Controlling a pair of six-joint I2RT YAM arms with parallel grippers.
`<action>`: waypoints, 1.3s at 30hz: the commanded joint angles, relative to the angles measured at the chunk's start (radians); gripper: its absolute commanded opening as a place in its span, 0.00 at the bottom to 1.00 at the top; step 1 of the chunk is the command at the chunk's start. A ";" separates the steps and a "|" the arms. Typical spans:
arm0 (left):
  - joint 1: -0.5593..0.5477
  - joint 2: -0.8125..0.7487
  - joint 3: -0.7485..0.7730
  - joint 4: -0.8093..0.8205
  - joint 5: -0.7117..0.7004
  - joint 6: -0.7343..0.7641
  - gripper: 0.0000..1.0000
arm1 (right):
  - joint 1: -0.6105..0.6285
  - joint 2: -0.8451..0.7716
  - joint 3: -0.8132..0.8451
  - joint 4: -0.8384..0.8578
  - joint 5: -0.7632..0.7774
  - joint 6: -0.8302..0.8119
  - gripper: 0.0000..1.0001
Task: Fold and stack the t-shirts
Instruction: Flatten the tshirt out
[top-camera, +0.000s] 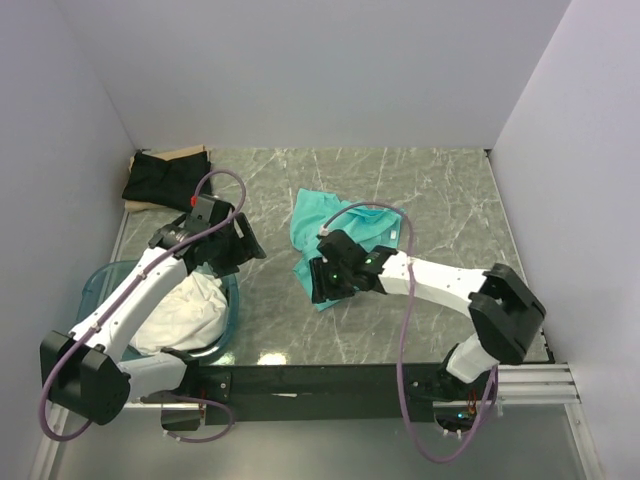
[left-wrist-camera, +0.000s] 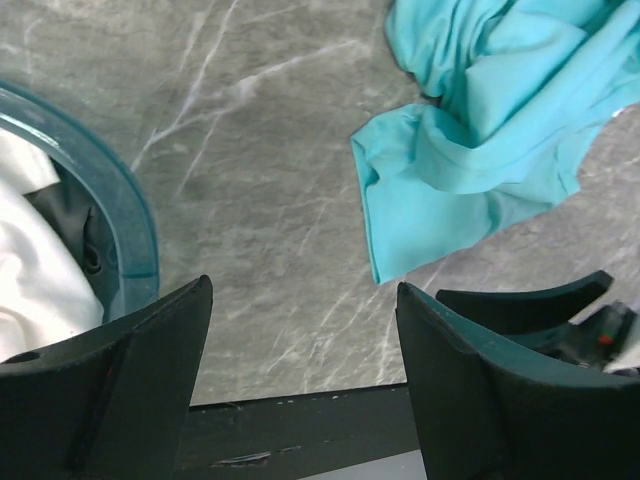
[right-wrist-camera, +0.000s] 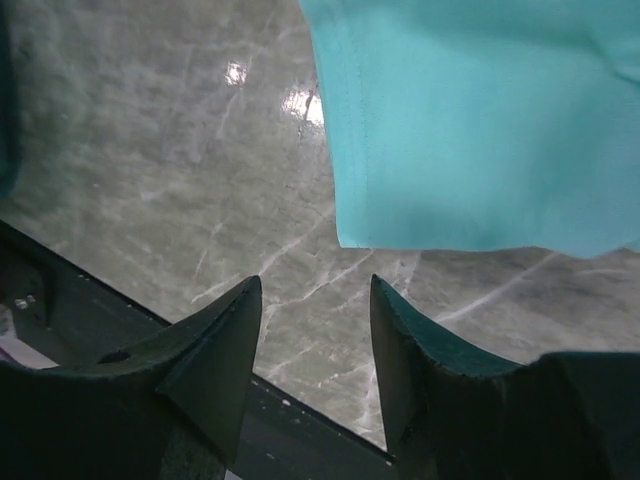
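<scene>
Bottom of the top view, nearest edge: a black mounting rail (top-camera: 330, 380) ran across the front of the grey marbled worktop (top-camera: 440, 200), with both my arm bases on it.

Lower left, just above the rail: the translucent blue tub (top-camera: 232, 300) held white t-shirts (top-camera: 185, 312), bunched and unfolded. My left arm crossed over it. In the left wrist view a dark fold (left-wrist-camera: 82, 235) lay among the white cloth beside the tub rim; I could not tell what it was.

My left end effector (left-wrist-camera: 302, 300) hung over bare worktop just right of the tub rim. Its fingers were spread wide with nothing between them, and they touched no cloth.

Centre of the top view: my right end effector (right-wrist-camera: 315, 290) sat at the lower corner of the mint-teal t-shirt (top-camera: 340, 222). Its fingers were parted to a moderate gap and gripped nothing. In the right wrist view the shirt's hem corner lay just beyond the fingertips, filling the upper right of the frame.

The mint-teal t-shirt lay crumpled in the middle of the worktop, rumpled into several folds, with my right arm's cable (top-camera: 385, 210) looping above it.

Upper left, farthest: the black t-shirt (top-camera: 165, 180) lay folded in a flat rectangle on a folded tan t-shirt (top-camera: 188, 150) near the back left corner, well apart from the mint-teal one.
</scene>
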 joint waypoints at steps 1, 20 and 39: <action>0.003 0.002 0.029 -0.012 -0.030 0.013 0.80 | 0.034 0.056 0.048 -0.011 0.033 -0.005 0.54; 0.016 0.018 0.069 -0.085 -0.071 0.082 0.80 | 0.076 0.231 0.099 -0.035 0.165 0.007 0.53; -0.009 0.234 0.296 0.031 -0.018 0.210 0.78 | -0.192 -0.076 -0.099 -0.212 0.334 0.113 0.00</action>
